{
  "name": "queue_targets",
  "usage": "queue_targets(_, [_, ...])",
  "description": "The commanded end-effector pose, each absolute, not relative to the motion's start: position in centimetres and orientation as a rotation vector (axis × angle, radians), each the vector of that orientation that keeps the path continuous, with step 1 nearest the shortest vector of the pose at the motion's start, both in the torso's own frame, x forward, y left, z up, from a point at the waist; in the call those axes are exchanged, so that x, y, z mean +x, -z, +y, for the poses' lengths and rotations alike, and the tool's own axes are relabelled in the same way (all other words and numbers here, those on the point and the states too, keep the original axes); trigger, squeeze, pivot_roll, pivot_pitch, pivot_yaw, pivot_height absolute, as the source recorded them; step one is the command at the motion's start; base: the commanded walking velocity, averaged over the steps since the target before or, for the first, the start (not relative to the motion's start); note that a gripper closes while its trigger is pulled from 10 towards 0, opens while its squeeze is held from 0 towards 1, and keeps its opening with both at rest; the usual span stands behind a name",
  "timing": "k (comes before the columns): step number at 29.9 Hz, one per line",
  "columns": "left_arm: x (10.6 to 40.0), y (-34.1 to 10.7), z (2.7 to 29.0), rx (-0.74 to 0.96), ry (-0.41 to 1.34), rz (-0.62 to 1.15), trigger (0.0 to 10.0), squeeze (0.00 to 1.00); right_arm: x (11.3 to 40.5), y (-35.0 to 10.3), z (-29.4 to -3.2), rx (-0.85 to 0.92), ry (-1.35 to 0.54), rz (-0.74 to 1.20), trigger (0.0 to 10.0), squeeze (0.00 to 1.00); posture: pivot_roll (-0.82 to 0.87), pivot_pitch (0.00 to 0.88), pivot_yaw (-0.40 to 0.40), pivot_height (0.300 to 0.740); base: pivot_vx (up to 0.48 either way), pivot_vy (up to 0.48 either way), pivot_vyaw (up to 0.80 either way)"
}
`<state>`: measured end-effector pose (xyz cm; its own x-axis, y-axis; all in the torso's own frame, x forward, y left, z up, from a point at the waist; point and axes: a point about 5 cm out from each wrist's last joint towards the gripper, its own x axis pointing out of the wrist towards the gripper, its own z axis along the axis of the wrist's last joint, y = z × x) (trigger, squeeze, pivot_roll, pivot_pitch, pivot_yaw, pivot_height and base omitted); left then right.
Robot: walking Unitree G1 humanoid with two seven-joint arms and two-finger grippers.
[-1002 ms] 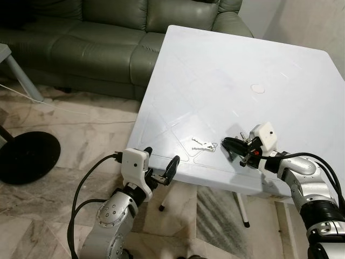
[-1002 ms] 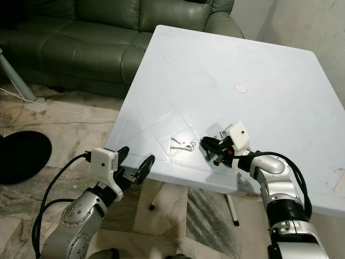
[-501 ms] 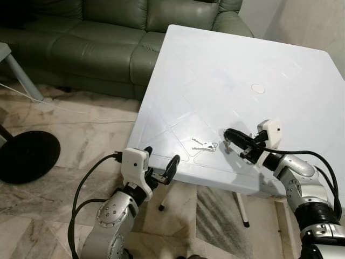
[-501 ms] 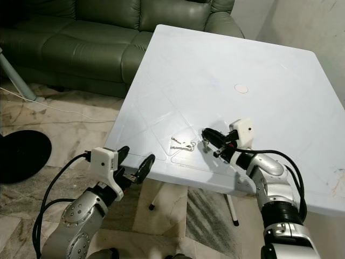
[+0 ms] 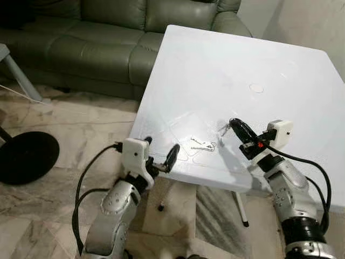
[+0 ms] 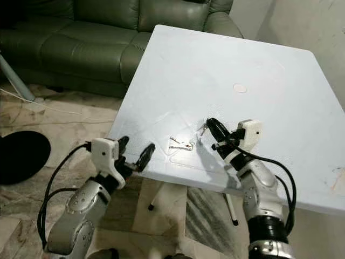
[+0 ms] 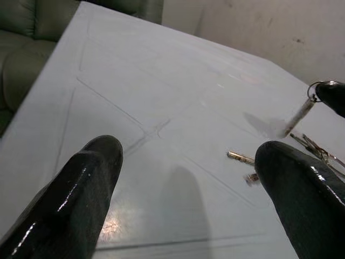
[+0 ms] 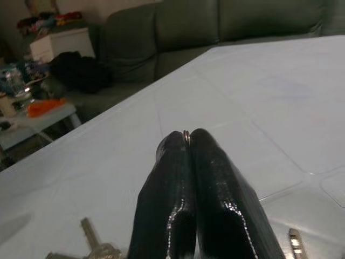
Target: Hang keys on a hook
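A small bunch of keys (image 5: 202, 144) lies flat on the white table (image 5: 226, 65) near its front edge. My right gripper (image 5: 235, 125) hovers just above the table to the right of them, shut on a key ring (image 8: 186, 135) with one key (image 5: 223, 128) dangling below it. The same hanging key (image 7: 299, 112) appears in the left wrist view, with the lying keys (image 7: 240, 157) beyond my fingers. My left gripper (image 5: 160, 148) is open at the table's front left edge, level with the tabletop, nothing between its fingers (image 7: 102, 156).
A green leather sofa (image 5: 81, 38) stands behind the table on the left. A black round base (image 5: 24, 156) sits on the marble floor at the left. A table leg (image 5: 242, 208) stands below the front edge. A faint round mark (image 5: 257, 87) is on the tabletop.
My right gripper has risen from the tabletop and tilted up, lifting the ring with its key clear of the surface. The left gripper has come up slightly toward the table edge.
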<state>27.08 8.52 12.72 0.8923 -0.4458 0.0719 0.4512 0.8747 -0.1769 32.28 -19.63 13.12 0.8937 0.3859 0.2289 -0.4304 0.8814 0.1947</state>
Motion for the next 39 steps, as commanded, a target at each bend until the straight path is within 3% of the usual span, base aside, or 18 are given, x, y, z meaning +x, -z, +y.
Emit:
queue_targets(1, [27.4,-12.5,8.7,-0.197,0.436,-0.030,10.0,0.00,31.8,-13.8,-20.4,0.228,-0.340,-0.242,10.0,0.00,0.03,0.075,-0.103,0.740,0.000,0.000,0.00])
queue_targets(14, [31.1,-14.0,11.5,-0.139,0.295,-0.128,10.0,0.00,31.0,-14.6,-21.5,0.141,-0.002,-0.252,10.0,0.00,0.01,0.006,-0.075,0.740,0.000,0.000,0.00])
queue_targets(25, [32.2,-14.4,13.8,-0.112,0.211,-0.172,10.0,0.00,29.9,-13.3,-21.7,0.165,0.095,-0.216,10.0,0.00,0.01,0.000,-0.074,0.740,0.000,0.000,0.00])
queue_targets(33, [31.4,-13.1,14.5,-0.236,0.209,-0.116,10.0,0.00,28.4,-12.5,-20.1,0.143,0.111,-0.191,10.0,0.00,0.01,0.000,-0.067,0.740,0.000,0.000,0.00])
queue_targets(39, [31.2,-13.2,14.7,-0.236,0.224,-0.118,10.0,0.00,27.8,-12.5,-19.6,0.152,0.104,-0.185,10.0,0.00,0.01,0.000,-0.059,0.740,0.000,0.000,0.00])
